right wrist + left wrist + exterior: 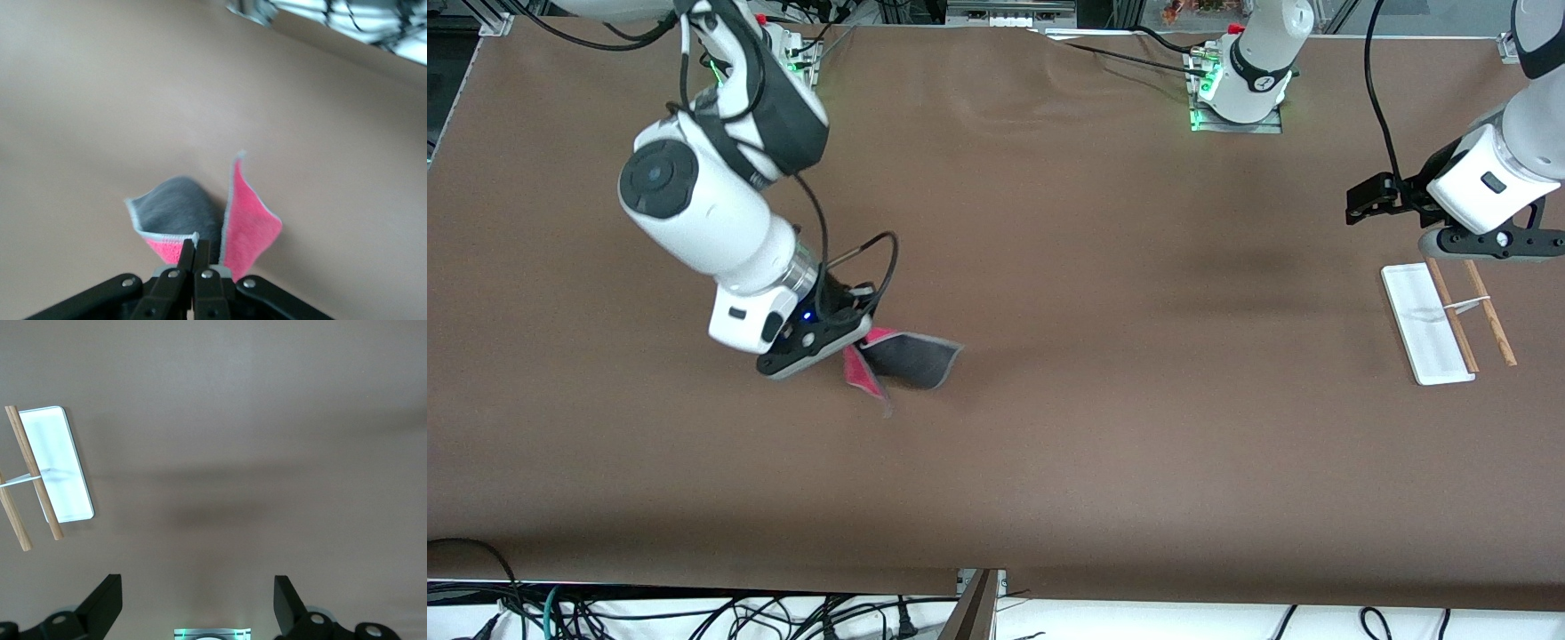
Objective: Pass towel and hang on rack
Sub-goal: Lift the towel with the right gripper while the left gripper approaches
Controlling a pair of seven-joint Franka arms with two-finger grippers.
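Note:
The towel (907, 360) is pink-red on one side and dark grey on the other, with light edging. It hangs folded, its lower corner well above the table. My right gripper (852, 342) is shut on one edge of it; in the right wrist view the towel (193, 213) droops from the pinched fingertips of the right gripper (198, 245). The rack (1440, 322), a white base with two thin wooden rods, stands at the left arm's end of the table. My left gripper (1360, 200) waits open in the air beside the rack (50, 470); nothing lies between its fingers (107, 600).
The brown table cover (1103, 427) stretches between towel and rack with nothing on it. The left arm's base (1240, 84) stands at the table's back edge. Cables hang below the front edge (694, 613).

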